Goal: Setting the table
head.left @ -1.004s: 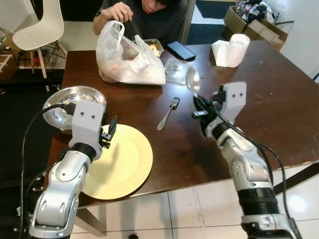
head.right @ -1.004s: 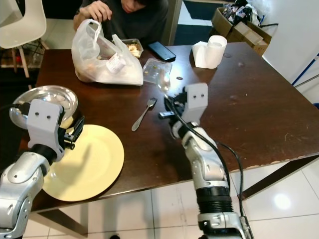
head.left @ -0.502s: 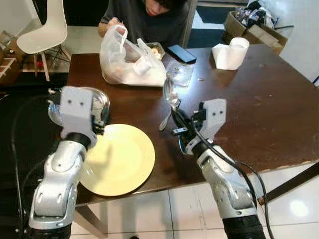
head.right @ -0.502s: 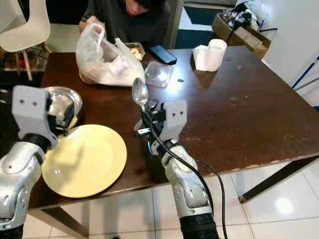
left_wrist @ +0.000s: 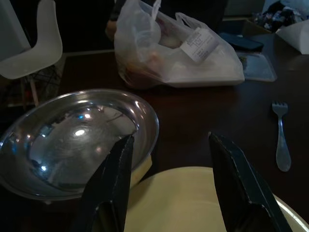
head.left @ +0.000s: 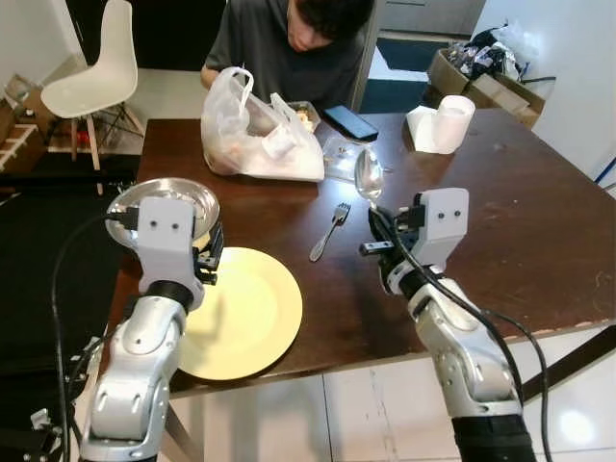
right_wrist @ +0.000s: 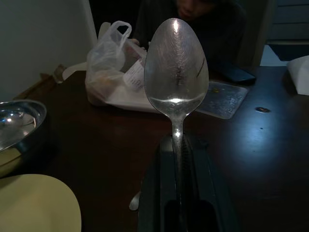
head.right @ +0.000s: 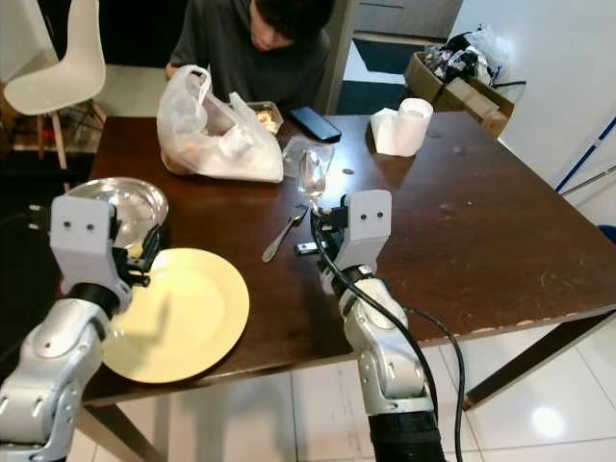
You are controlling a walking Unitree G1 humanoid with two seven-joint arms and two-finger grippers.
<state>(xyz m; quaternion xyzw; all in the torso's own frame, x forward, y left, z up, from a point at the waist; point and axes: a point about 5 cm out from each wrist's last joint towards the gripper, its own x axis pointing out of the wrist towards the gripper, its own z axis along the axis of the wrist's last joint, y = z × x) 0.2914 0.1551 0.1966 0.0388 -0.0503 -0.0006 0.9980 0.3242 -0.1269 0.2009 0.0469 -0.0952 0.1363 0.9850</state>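
Standing upright in right claw [head.left: 377, 238]: spoon [head.left: 369, 179]

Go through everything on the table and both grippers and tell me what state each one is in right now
spoon: held upright, bowl up, in the right gripper
left gripper: open, empty, over the yellow plate's far edge
yellow plate: flat on the table, nothing on it
steel bowl: upright, empty
fork: lying flat on the table
plastic bag: full, handles loose
paper towel roll: standing, partly unrolled
phone: lying flat, screen dark
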